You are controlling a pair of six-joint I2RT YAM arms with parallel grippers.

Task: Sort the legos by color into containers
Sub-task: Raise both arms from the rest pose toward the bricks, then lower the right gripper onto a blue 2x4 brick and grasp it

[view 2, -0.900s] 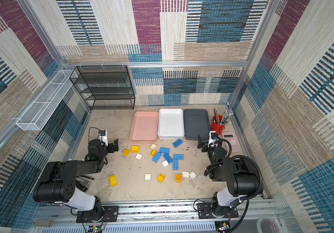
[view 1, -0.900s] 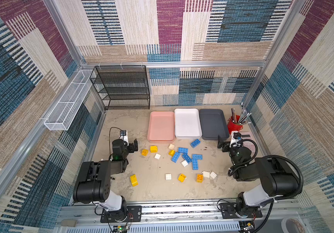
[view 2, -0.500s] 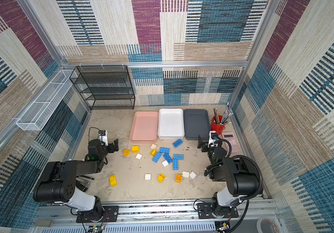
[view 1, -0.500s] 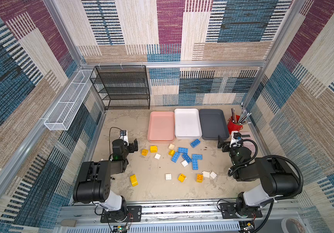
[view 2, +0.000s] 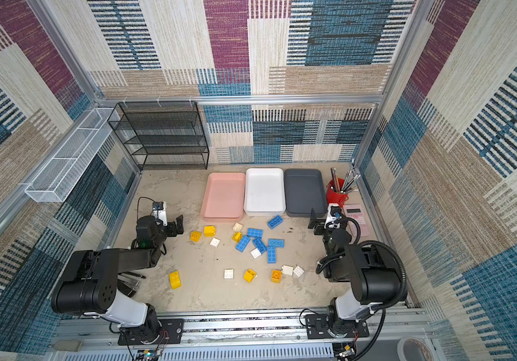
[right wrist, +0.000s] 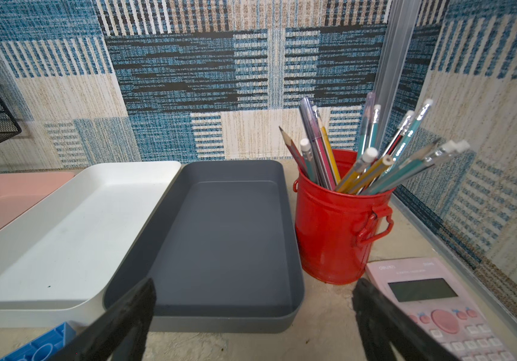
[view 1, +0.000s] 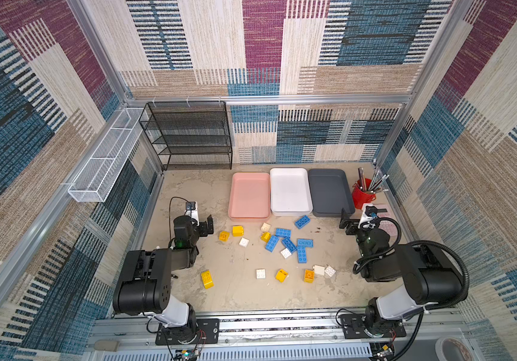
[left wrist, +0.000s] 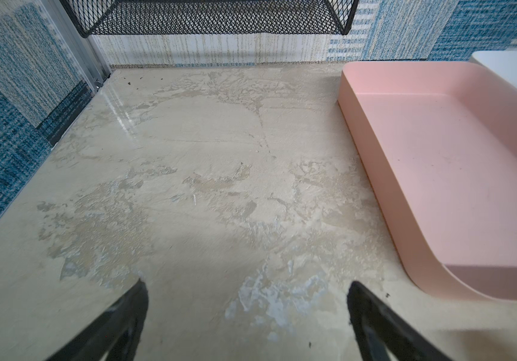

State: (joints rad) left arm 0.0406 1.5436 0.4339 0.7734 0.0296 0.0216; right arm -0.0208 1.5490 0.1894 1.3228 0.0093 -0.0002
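1. I am holding my left tool point(left wrist: 246, 289) over bare bench point(view 1: 235, 297) just beside the pink tray point(view 1: 248, 195), jaws spread wide and gripping nothing.
2. I am keeping my right tool point(right wrist: 254, 286) equally wide and empty at the near edge of the dark grey tray point(view 1: 329, 192), with the red pen cup point(right wrist: 338, 225) and pink calculator point(right wrist: 432, 300) close by.
3. The legos point(view 1: 288, 243) are all lying loose on the bench in front of the trays, with blue, yellow and white mixed. The pink, white point(view 1: 290, 190) and grey trays are sitting empty in a row near the back wall.
4. By my reading, I am standing at the opening step: nothing is sorted and the first pick is not yet made.
5. The next move is calling for a turn toward the scatter and a descent over one brick. The yellow block point(view 1: 238, 230) is lying near my left tool, and a blue brick point(view 1: 302, 222) is nearest my right. I am expecting to square the jaws to a brick's sides, close, and clear a tray rim, having first settled which colour goes in which tray.
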